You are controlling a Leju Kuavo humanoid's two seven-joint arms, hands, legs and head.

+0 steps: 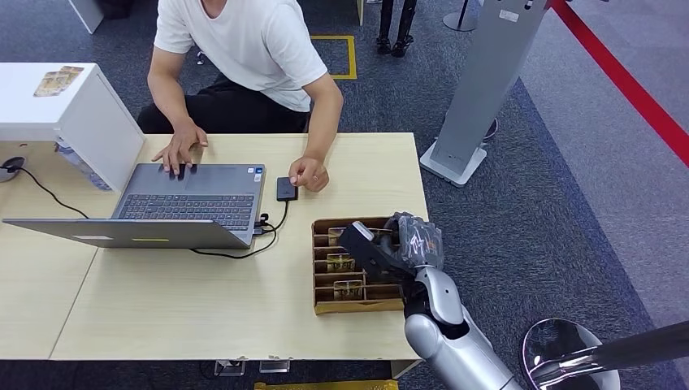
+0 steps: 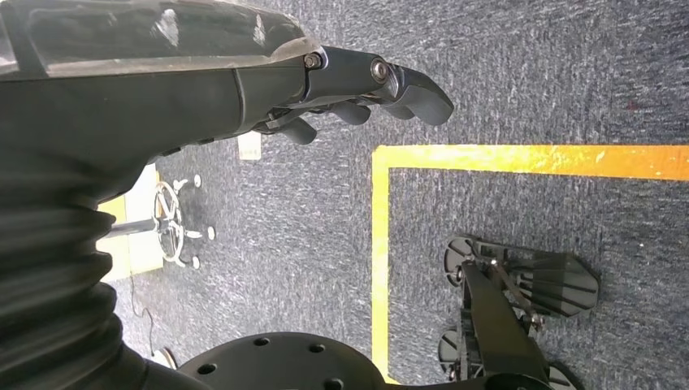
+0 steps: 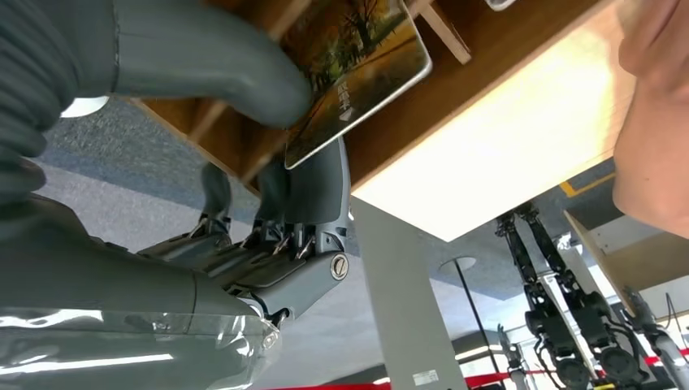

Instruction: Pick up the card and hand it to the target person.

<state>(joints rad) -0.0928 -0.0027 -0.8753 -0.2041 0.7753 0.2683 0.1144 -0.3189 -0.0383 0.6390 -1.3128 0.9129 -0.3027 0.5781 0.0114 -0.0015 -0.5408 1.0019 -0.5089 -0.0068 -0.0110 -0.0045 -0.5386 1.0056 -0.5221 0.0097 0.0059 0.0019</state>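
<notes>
A brown cardboard box (image 1: 321,305) with slots stands at the table's near right, with several picture cards (image 1: 348,286) upright in it. My right hand (image 1: 396,244) is over the box's far right part. In the right wrist view, its thumb and fingers (image 3: 313,187) pinch one card (image 3: 357,65) with an autumn tree picture, just above the box's dividers. The person in a white shirt (image 1: 244,41) sits across the table, one hand on the laptop and the other hand (image 1: 309,173) by a black device. My left hand (image 2: 357,89) hangs beside the floor, holding nothing, fingers loosely apart.
An open laptop (image 1: 187,199) and a black device (image 1: 286,188) with a cable lie on the wooden table (image 1: 162,317). A white cabinet (image 1: 73,114) stands at the far left. A grey stand (image 1: 479,89) rises to the right, and a metal stool (image 1: 561,349) is at the near right.
</notes>
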